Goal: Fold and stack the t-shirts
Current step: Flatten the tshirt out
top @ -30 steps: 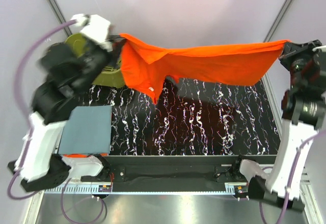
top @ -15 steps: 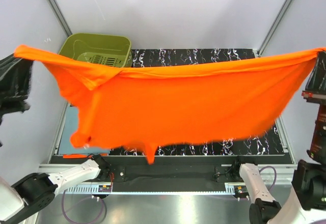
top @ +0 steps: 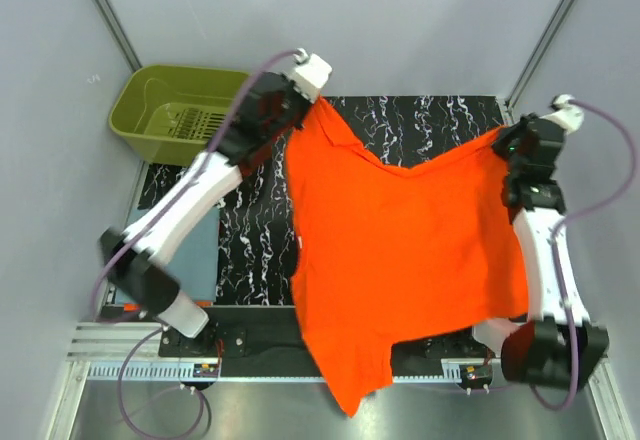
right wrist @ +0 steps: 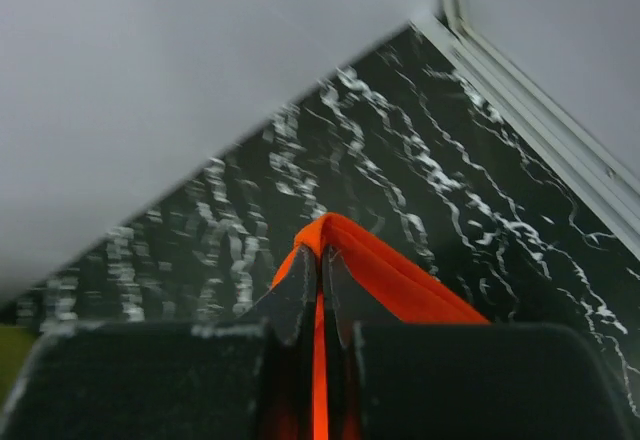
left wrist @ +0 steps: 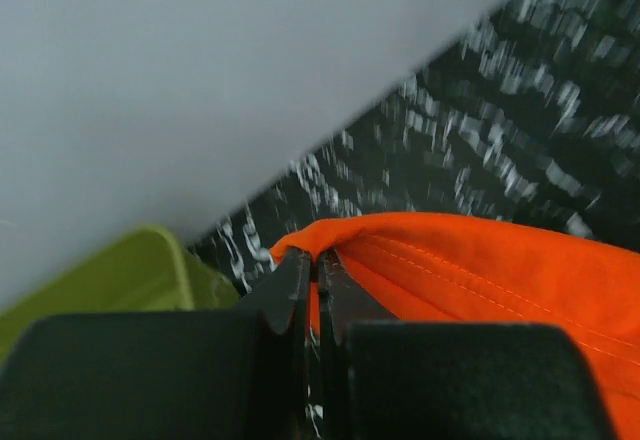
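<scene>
The bright orange t-shirt hangs spread between both arms over the middle of the table, its lower part trailing past the near edge. My left gripper is shut on its far left corner. My right gripper is shut on its far right corner. In each wrist view a fold of orange cloth sticks out between the closed jaws. A blue-grey folded t-shirt lies flat at the table's near left, partly hidden by the left arm.
An olive-green plastic basket stands at the far left corner, seen also in the left wrist view. The black marbled tabletop shows beyond the shirt. Grey walls and frame posts close the back and sides.
Both arms have swung from a wide, raised stretch to the far side of the table. The orange shirt has gone with them and now drapes toward the near edge.
</scene>
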You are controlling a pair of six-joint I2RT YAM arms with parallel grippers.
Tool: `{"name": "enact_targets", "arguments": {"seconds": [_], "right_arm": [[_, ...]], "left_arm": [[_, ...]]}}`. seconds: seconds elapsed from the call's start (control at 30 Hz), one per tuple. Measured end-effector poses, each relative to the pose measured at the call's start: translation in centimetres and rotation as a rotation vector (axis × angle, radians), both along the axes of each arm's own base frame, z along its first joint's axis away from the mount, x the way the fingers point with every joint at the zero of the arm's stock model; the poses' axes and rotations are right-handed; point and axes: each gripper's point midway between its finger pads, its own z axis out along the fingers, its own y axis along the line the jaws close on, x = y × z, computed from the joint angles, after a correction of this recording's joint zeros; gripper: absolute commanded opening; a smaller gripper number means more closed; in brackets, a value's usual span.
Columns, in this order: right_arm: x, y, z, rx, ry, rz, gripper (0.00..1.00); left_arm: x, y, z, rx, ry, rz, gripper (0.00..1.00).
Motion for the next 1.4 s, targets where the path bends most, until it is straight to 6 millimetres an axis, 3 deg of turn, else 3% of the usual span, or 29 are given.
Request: {"name": "enact_targets", "arguments": {"seconds": [0.03, 0.1, 0.17, 0.23, 0.3, 0.37, 0.47, 0.63, 0.77, 0.87, 1.03, 1.17, 1.2, 1.27, 1.3, 1.4], "right_arm": [[1.9, -0.6, -3.6, -0.009, 0.071, -0.013, 0.00], [4.5, -1.5, -8.0, -0.021, 0.153, -0.029, 0.00], [7.3, -2.5, -11.8, -0.037, 0.213, -0.039, 0.00], [10.4, -3.7, -15.3, -0.044, 0.268, -0.047, 0.00], [13.6, -5.3, -18.7, -0.044, 0.313, -0.055, 0.00], [16.1, -6.6, -21.2, -0.042, 0.350, -0.056, 0.00], [18.9, -8.0, -23.1, -0.048, 0.369, -0.041, 0.00], [20.7, -8.8, -21.9, -0.056, 0.341, -0.015, 0.00], [21.7, -9.0, -20.1, -0.054, 0.307, 0.000, 0.00], [22.6, -9.0, -19.4, -0.041, 0.289, 0.019, 0.00], [22.3, -8.8, -19.8, 0.009, 0.311, 0.039, 0.00], [20.6, -8.4, -19.1, 0.053, 0.342, 0.027, 0.00], [20.2, -8.3, -18.2, 0.058, 0.339, 0.024, 0.00], [19.2, -8.0, -14.5, 0.060, 0.294, 0.017, 0.00], [18.5, -7.8, -11.7, 0.055, 0.251, 0.013, 0.00], [15.3, -6.9, -0.9, 0.019, 0.059, 0.009, 0.00]], "left_arm": [[2.3, -0.5, -3.9, 0.048, 0.058, 0.018, 0.00], [6.7, -1.2, -12.0, 0.130, 0.169, 0.051, 0.00], [10.4, -1.4, -18.7, 0.186, 0.267, 0.083, 0.00], [14.2, -1.9, -23.8, 0.203, 0.322, 0.110, 0.00], [17.3, -2.4, -27.6, 0.198, 0.356, 0.133, 0.00], [18.7, -2.3, -30.2, 0.182, 0.387, 0.151, 0.00], [18.8, -2.2, -31.2, 0.148, 0.423, 0.163, 0.00], [19.0, -3.4, -29.3, 0.043, 0.411, 0.160, 0.00], [18.0, -4.0, -27.8, -0.039, 0.445, 0.152, 0.00], [17.0, -4.8, -25.5, -0.120, 0.468, 0.124, 0.00], [14.4, -4.4, -19.2, -0.201, 0.453, 0.107, 0.00], [12.4, -3.6, -10.7, -0.245, 0.335, 0.064, 0.00], [11.8, -3.4, -8.1, -0.255, 0.295, 0.048, 0.00], [10.3, -2.8, -2.8, -0.271, 0.210, 0.011, 0.00], [9.3, -2.5, -0.3, -0.282, 0.166, -0.006, 0.00], [5.2, -0.8, 6.8, -0.313, 0.044, -0.053, 0.00]]}}
